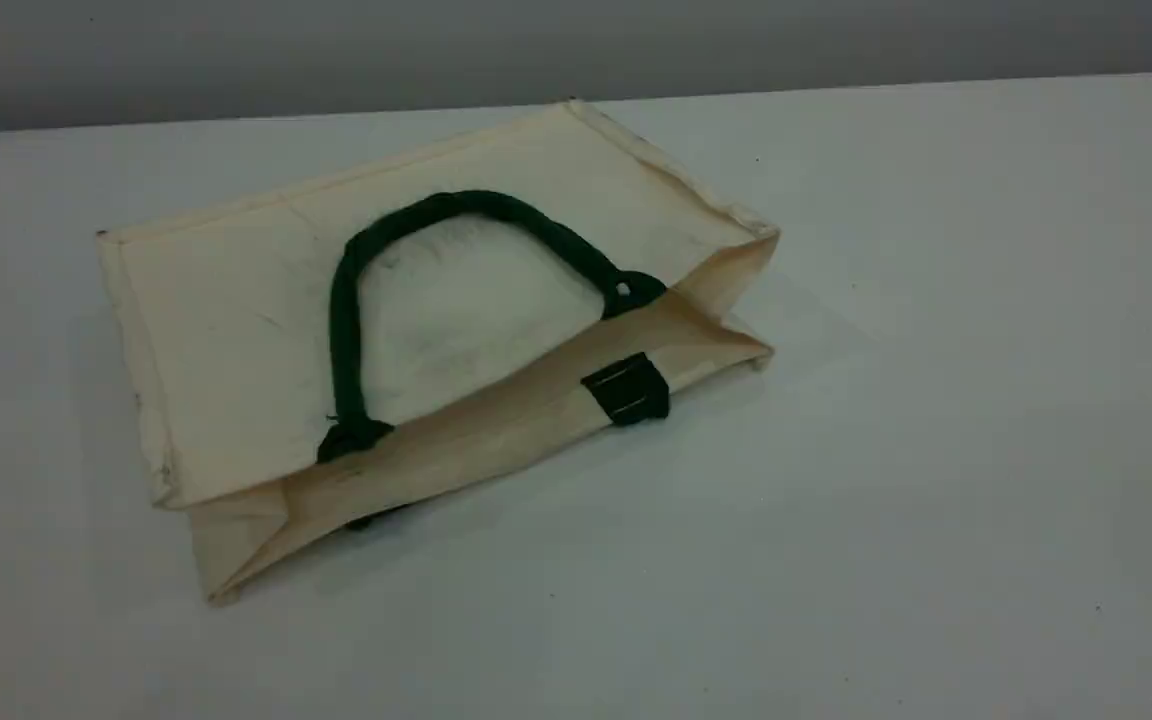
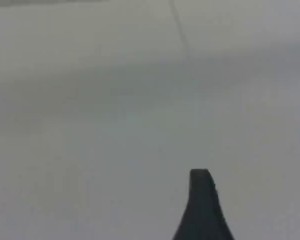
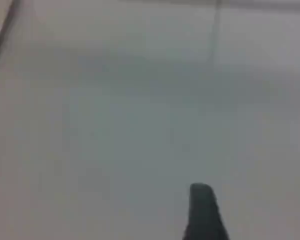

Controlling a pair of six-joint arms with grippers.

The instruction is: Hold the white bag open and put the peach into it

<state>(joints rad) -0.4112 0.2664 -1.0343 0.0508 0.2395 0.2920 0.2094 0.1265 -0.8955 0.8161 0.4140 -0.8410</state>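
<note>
The white bag [image 1: 236,330] lies flat on its side on the table, left of centre in the scene view. Its mouth faces the front right and gapes only a little. One dark green rope handle [image 1: 436,210] arcs over the upper panel, and a green tab [image 1: 626,388] shows on the lower lip. The peach is out of view. Neither arm appears in the scene view. In the left wrist view a single dark fingertip [image 2: 202,205] hangs over a blurred pale surface with nothing at it. The right wrist view likewise shows one dark fingertip [image 3: 204,210] over a blurred surface.
The white table [image 1: 936,450] stretches to the right and front of the bag. Its far edge [image 1: 936,85] meets a grey wall. A thin dark line [image 2: 180,30] crosses the top of the left wrist view.
</note>
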